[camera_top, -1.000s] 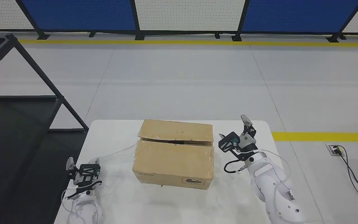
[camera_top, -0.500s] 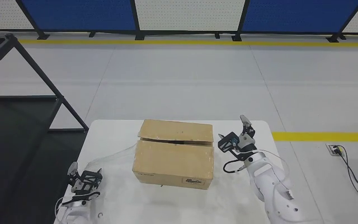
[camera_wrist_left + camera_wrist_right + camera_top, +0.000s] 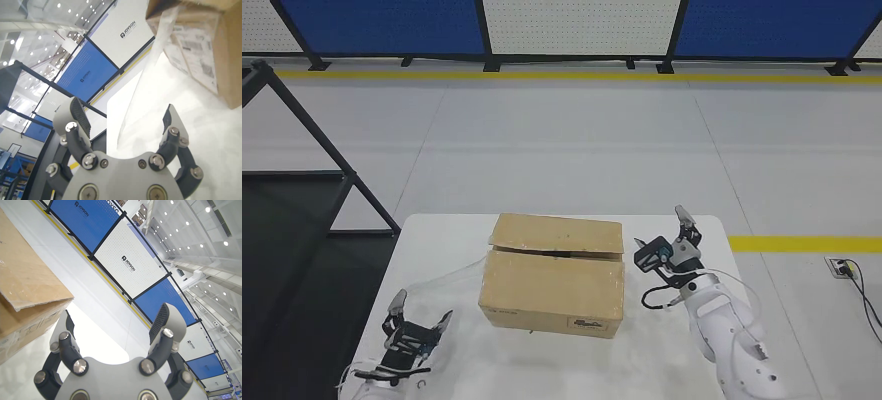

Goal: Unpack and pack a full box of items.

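Left end effector (image 3: 420, 315) pulled back — spread wide | white table (image 3: 442, 240) | blue panels (image 3: 372, 25)

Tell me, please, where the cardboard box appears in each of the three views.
Top view: cardboard box in the middle of the table.
Left wrist view: its labelled side rises beyond the open left jaws.
Right wrist view: one corner stands beside the open right jaws.
Shared landmark: blue and white partition panels.

industrial hall, blue partitions (image 3: 382, 25), floor tape (image 3: 542, 74)
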Tool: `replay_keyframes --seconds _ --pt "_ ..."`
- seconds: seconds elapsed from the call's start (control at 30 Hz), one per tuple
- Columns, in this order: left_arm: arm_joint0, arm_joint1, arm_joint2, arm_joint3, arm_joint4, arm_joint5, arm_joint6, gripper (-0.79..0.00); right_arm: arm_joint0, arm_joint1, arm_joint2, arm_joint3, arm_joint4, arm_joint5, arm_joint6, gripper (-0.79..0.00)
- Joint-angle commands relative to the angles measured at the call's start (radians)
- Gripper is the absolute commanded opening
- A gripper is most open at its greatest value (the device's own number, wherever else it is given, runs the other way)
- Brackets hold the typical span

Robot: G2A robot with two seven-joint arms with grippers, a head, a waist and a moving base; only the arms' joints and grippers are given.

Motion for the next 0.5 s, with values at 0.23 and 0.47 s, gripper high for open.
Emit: replay_keyframes --seconds 0.23,0.47 --pt "-0.101 -0.014 0.122 0.041 0.098 0.037 -0.023 0.000 -0.038 0.005 0.021 -0.023 0.001 0.004 -0.010 0.000" --pt "-0.107 -0.015 0.149 0.042 0.117 0.023 -0.001 0.000 -0.066 0.010 0.044 -0.037 0.004 -0.005 -0.010 0.000"
